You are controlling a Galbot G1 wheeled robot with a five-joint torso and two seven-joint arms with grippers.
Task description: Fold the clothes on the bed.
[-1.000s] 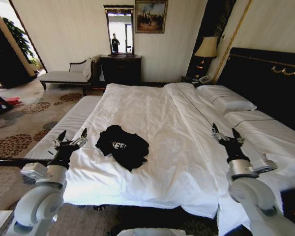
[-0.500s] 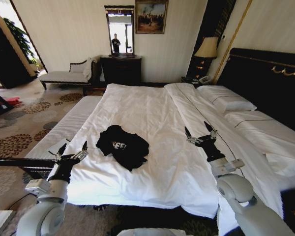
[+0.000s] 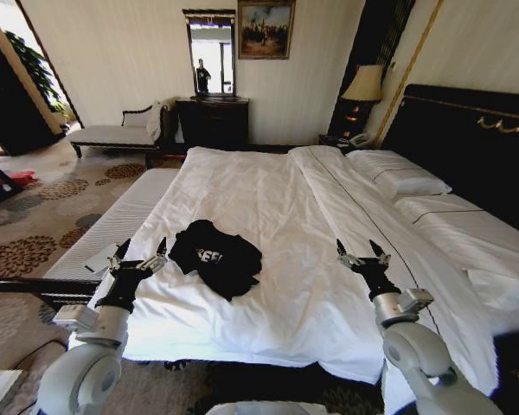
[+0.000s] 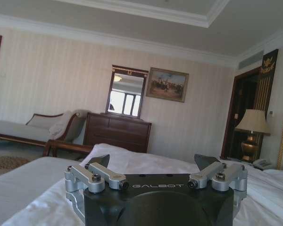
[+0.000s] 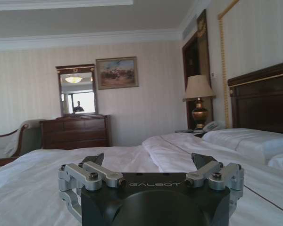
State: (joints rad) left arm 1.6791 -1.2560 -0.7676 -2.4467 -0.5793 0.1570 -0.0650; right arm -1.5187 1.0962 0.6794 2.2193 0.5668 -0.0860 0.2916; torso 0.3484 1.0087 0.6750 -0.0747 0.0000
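Observation:
The clothes, a crumpled black T-shirt (image 3: 217, 257) with white lettering, lie on the white bed (image 3: 277, 199) near its foot, left of centre. My left gripper (image 3: 139, 253) hovers open over the bed's left foot corner, just left of the shirt and apart from it. My right gripper (image 3: 362, 251) is open above the duvet well to the right of the shirt. Both grippers hold nothing. In the left wrist view the open left gripper (image 4: 153, 161) faces the far wall over the bed; the right wrist view has the open right gripper (image 5: 148, 159) doing the same.
A pale striped bench (image 3: 112, 226) runs along the bed's left side. Pillows (image 3: 400, 175) and the dark headboard (image 3: 467, 138) are at the right. A lamp (image 3: 363, 86), a dark dresser (image 3: 212, 121) with a mirror, and a chaise (image 3: 117, 131) stand at the far wall. Patterned carpet (image 3: 35, 225) lies left.
My left gripper has moved right, closer to the shirt. My right gripper has swung in from the right and now hangs lower over the duvet. The shirt has not moved.

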